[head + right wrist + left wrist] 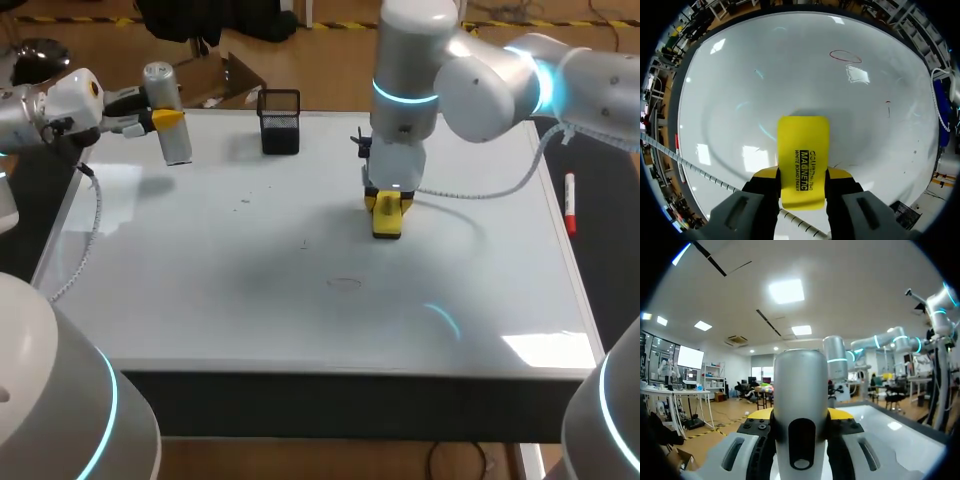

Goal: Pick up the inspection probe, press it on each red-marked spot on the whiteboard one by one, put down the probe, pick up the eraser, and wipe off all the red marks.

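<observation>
Right gripper clamped on the yellow eraser, aimed down at the whiteboard — red oval ahead not wiped yet; left gripper grips the probe off at the far corner — likely parked clear

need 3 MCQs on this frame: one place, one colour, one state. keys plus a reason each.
1. Where does the black mesh basket stand on the glossy whiteboard?
A near its far edge
B at its near edge
C dead centre
2. What colour is the rectangular eraser in the right claw?
A blue
B yellow
C red
3. The left claw is:
A open, empty
B shut on the silver cylindrical probe
C not in view
Key:
1 A, the head view shows it by the far edge.
2 B, its whole block is yellow.
3 B, it clamps the probe from both sides.
</observation>
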`<state>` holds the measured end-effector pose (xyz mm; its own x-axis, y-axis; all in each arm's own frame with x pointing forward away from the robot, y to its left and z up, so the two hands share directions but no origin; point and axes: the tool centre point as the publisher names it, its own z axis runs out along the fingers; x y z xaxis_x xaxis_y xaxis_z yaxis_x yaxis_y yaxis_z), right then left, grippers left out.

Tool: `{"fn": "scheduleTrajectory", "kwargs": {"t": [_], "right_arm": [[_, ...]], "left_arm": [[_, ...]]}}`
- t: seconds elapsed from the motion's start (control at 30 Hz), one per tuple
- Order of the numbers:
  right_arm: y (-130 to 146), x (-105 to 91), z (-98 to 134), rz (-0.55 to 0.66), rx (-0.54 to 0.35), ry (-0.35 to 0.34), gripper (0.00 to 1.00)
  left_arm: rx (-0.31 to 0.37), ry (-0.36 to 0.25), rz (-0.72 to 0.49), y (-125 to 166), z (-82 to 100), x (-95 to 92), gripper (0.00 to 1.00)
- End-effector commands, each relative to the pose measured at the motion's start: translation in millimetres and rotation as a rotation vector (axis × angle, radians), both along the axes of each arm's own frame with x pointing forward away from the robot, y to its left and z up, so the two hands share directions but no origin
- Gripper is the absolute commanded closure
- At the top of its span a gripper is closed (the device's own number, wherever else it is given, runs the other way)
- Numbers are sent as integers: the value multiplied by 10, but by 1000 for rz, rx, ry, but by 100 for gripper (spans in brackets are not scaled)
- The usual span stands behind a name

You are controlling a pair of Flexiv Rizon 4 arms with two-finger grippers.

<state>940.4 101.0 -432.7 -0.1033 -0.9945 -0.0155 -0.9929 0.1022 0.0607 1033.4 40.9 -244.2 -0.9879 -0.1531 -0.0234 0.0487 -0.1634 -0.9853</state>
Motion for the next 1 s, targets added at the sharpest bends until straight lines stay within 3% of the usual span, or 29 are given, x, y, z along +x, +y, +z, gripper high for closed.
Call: {"fn": "scheduleTrajectory", "kwargs": {"t": [0.03,0.47,0.9,1.0], "right_arm": [[-122,27,58,-5,7,-3,100],[-481,287,315,-39,-13,-27,100],[-1158,888,444,-134,-37,-24,100],[-1286,1005,448,-164,-6,-19,100]], "left_arm": [[0,0,1,-1,13,-4,100],[0,0,1,-1,13,-4,100],[0,0,1,-1,13,-4,100],[0,0,1,-1,13,-4,100]]}}
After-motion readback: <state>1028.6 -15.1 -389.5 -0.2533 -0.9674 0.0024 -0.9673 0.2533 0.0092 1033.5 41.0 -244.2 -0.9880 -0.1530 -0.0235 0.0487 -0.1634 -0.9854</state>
